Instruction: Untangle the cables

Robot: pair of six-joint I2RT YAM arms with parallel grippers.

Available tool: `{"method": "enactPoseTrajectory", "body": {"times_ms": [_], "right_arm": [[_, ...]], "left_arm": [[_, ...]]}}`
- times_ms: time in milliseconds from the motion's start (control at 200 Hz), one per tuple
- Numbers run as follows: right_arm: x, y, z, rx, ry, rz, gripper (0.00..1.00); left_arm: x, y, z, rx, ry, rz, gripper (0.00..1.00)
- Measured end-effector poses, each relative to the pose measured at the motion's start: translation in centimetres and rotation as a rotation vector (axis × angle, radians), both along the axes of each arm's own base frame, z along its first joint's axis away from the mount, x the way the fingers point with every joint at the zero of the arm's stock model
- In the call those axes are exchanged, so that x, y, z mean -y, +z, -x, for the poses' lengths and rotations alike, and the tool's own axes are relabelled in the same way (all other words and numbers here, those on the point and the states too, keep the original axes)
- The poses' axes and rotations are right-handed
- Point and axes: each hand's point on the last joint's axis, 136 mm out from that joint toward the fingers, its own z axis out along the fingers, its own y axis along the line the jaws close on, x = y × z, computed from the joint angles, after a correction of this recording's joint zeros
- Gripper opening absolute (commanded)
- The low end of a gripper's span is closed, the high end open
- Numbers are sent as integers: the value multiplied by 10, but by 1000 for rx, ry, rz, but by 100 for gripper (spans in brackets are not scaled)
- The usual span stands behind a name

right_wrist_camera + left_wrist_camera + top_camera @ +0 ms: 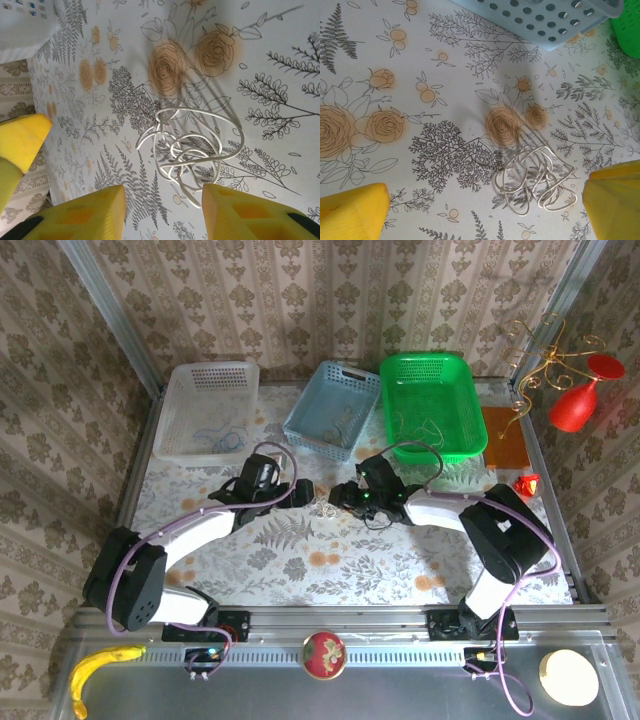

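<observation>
- Top external view: left arm (190, 530) and right arm (450, 508) reach toward each other at the middle of the flower-print surface (300, 570).
- Left wrist view: left claw (482, 207) is released, its fingers spread wide. The whitish cables (535, 180) lie in a loose tangle on the surface between them, close to one finger.
- Right wrist view: right claw (165, 215) is released, fingers apart. The tangle lies just ahead of its tips, ungripped.

Two black-and-white arms (190, 530) trailing thick purple wires (408, 445) end in jaws with yellow pads (80, 215).
</observation>
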Motion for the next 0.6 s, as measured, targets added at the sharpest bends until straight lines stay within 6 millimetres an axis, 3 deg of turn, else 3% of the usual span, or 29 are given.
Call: {"method": "enactPoseTrajectory", "body": {"times_ms": [160,360,600], "right_arm": [[-2,-9,-5,-37,-25,3,46],[-10,0,-18,-20,-28,-8,46],[-11,-30,-20,-86,-57,7,40]], "left_arm": [[-5,6,-3,4,24,20,100],[-3,14,-4,15,32,50,100],[-2,15,-4,14,34,56,100]]}}
